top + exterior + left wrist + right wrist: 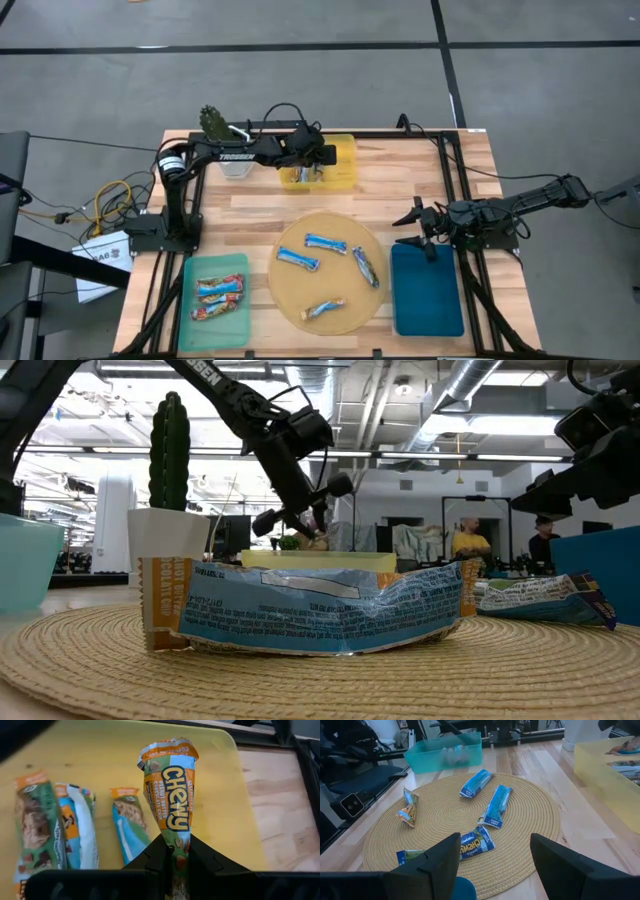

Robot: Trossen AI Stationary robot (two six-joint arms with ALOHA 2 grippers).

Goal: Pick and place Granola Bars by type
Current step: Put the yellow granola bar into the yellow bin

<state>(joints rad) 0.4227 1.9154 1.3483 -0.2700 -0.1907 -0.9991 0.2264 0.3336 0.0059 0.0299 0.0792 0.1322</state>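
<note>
My left gripper [175, 847] is shut on a granola bar [170, 795] in an orange and green wrapper. It hovers over the yellow tray [345, 160] at the far middle of the table. Three bars [77, 825] lie flat in that tray. Several blue-white bars [326, 243] lie flat on the round woven mat [290, 295]. More bars [218, 295] lie in the teal tray [236, 262] at the near left. My right gripper [418, 228] waits open at the right, above the far end of the blue tray [427, 295]. My left gripper pinches the bar's near end [176, 836] between its two fingers. The fingers slant down from the table's left and lie along the bar. The bar sticks out past the fingertips, its crimped far end [167, 751] free, lifted clear above the yellow tray's floor.
A cactus [212, 122] and a white pot [235, 165] stand left of the yellow tray. Black frame rails [455, 190] run along the table's sides. Bare wood lies between the mat and the yellow tray.
</note>
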